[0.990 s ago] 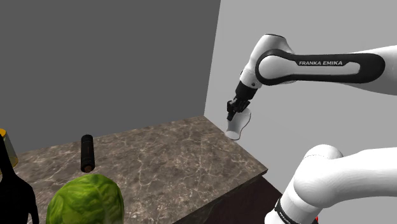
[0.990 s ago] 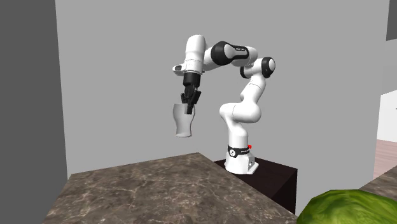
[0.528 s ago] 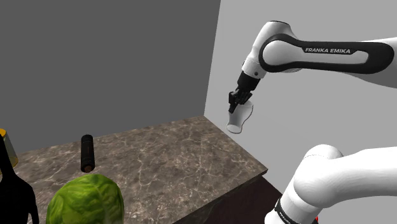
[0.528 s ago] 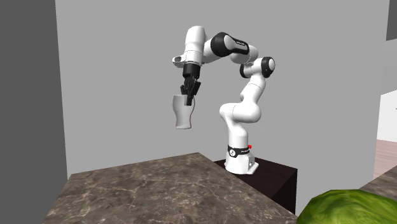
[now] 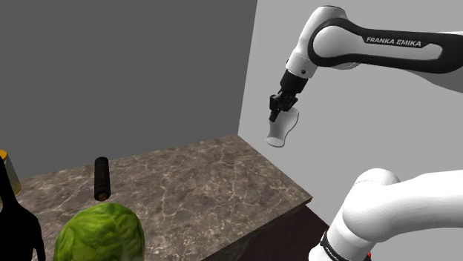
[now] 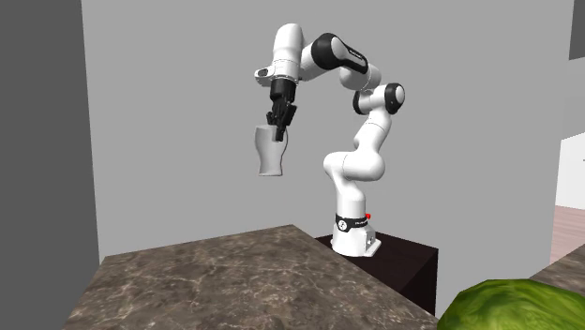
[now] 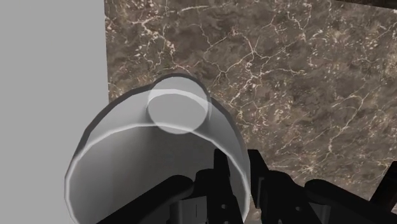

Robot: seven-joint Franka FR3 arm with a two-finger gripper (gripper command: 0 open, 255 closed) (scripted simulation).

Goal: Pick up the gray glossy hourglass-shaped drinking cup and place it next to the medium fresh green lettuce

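My black gripper (image 5: 278, 108) is shut on the rim of a pale grey glossy waisted cup (image 5: 280, 130), which hangs well above the far right corner of the marble counter (image 5: 193, 189). In the second exterior view the cup (image 6: 270, 154) dangles upright below the gripper (image 6: 278, 130), high over the counter's back edge. The wrist view looks into the cup (image 7: 159, 146) from above, one wall clasped between the fingers (image 7: 219, 184). The green lettuce (image 5: 99, 233) sits at the counter's near left corner in the shoulder view, and at the lower right as the lettuce (image 6: 511, 305) in the second exterior view.
A black cylinder (image 5: 102, 178) lies on the counter behind the lettuce. A dark bottle (image 5: 16, 222) stands at the shoulder view's left edge. A dark grey wall (image 5: 126, 74) backs the counter and a lighter wall (image 5: 356, 133) runs behind the arm.
The arm has lifted the cup steadily higher above the counter's corner over the last second. The grip on the rim is unchanged.
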